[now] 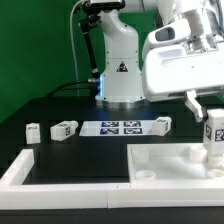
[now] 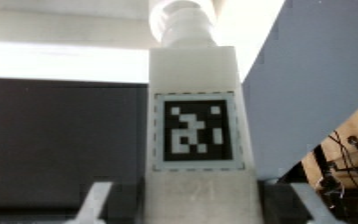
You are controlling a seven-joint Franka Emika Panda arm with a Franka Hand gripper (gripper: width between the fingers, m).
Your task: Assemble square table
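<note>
Wrist view shows the gripper [image 2: 194, 206] clamped on a short white plastic leg [image 2: 195, 110], upright over the white tray-like square top [image 1: 160, 166] at the exterior view's right.

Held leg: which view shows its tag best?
Wrist view. The leg fills the frame between the fingers, tag square to the camera. The exterior view shows it small at its right edge, over the top, tag barely readable.
</note>
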